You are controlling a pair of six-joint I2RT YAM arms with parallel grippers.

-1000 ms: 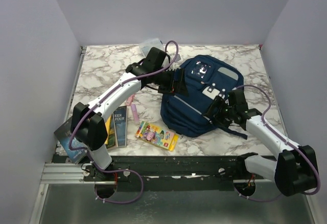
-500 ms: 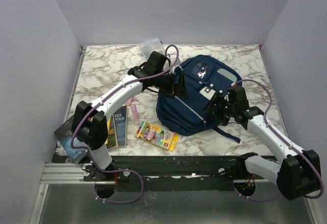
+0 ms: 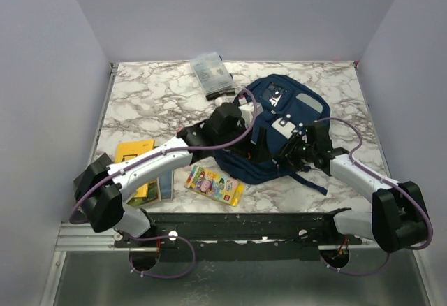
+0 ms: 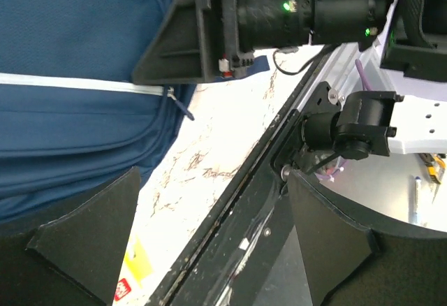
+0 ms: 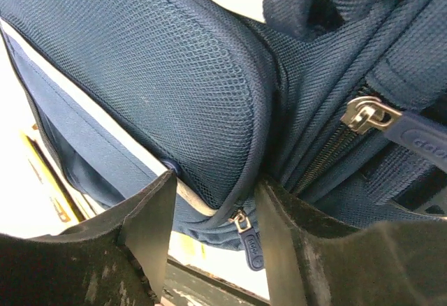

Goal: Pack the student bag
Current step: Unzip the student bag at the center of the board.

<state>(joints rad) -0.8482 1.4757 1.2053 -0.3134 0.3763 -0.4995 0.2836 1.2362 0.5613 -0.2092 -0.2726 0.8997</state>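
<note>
Large navy blue fabric backpack (image 3: 279, 128) on marble worktop (image 3: 140, 89). Step: positioning; zips apparently closed. Right claw (image 5: 216, 180) closing on its padded mesh edge; left claw (image 4: 213, 173) apart, empty. Next: unzip.

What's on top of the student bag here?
Only the arms: the left gripper hangs open over the near edge of the student bag, the right gripper is closing on its padded mesh panel. The arms hide part of its top.

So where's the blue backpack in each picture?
Top external: backpack sits middle-right on the marble table.
Left wrist: upper left.
Right wrist: fills nearly the whole picture.
Shared landmark: the marble table, also beside the backpack in the left wrist view.
</note>
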